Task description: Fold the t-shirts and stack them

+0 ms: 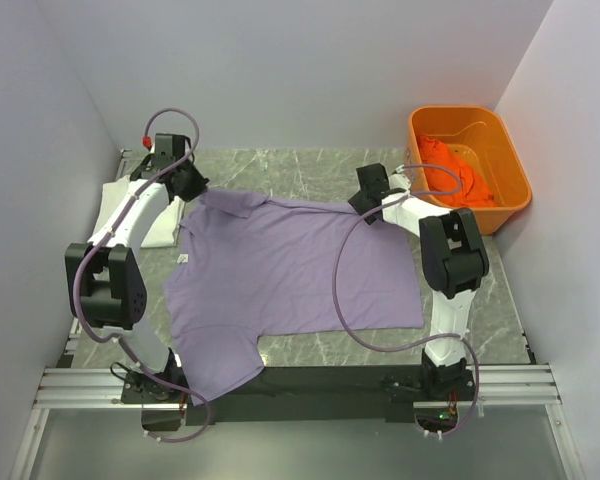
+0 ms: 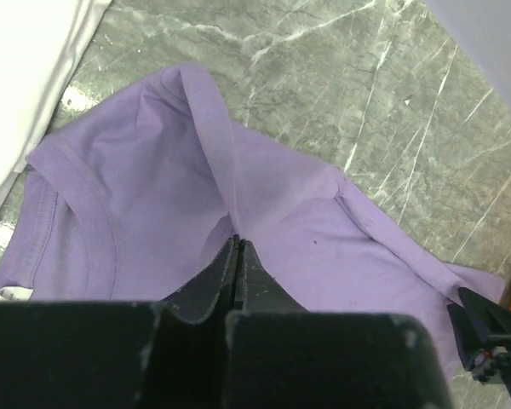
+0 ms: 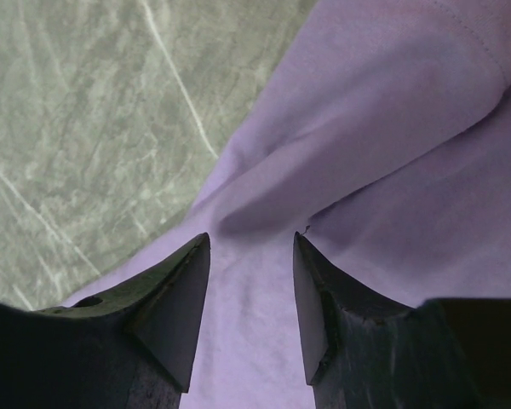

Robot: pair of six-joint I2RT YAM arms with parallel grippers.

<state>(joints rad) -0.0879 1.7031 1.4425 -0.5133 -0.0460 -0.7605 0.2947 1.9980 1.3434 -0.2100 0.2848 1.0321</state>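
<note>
Though the overhead view hides the fingertips, the wrist cameras show the left gripper (image 2: 238, 247) pinching a fold of the spread lavender t-shirt (image 1: 280, 275) near its collar, beside the white t-shirt (image 2: 17, 85). They show the right gripper (image 3: 251, 240) parted over the far edge. An orange t-shirt (image 1: 448, 168) lies in the orange tub (image 1: 513, 195) at the far right of the marble table (image 1: 310, 165), which has pale walls (image 1: 280, 60) around it.

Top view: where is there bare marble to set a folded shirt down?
Far strip between the purple shirt and the back wall; near strip between its side edge and the rail. Crowded left by the white shirt, right by the orange tub.
</note>
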